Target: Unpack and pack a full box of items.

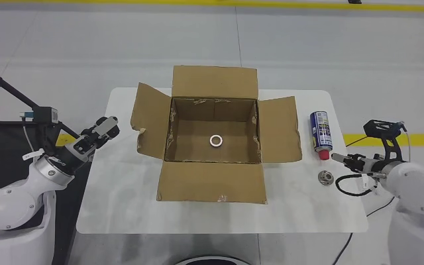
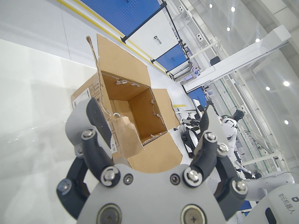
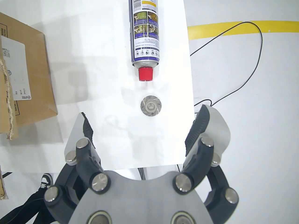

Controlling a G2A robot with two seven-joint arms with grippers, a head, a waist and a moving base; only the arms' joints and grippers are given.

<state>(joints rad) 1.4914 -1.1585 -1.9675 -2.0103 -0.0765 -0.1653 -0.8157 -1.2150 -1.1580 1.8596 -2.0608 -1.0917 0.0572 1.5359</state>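
Note:
An open cardboard box (image 1: 212, 142) stands mid-table with all flaps folded out; a small white ring (image 1: 216, 140) lies on its floor. The box (image 2: 130, 108) and the ring (image 2: 116, 115) appear in the left wrist view too. To the right of the box lie a blue spray can (image 1: 320, 130) with a red cap and a round metal flange (image 1: 325, 176). My right gripper (image 1: 339, 158) is open beside them, empty; the can (image 3: 144, 26) and flange (image 3: 151, 106) lie just beyond its fingers. My left gripper (image 1: 110, 124) is open and empty at the table's left edge, facing the box.
The white table (image 1: 132, 205) ends close behind both grippers. A black cable (image 3: 233, 59) runs over the floor past the table's right edge, by a yellow floor line (image 1: 371, 139). The box's right flap (image 1: 279, 129) reaches toward the can.

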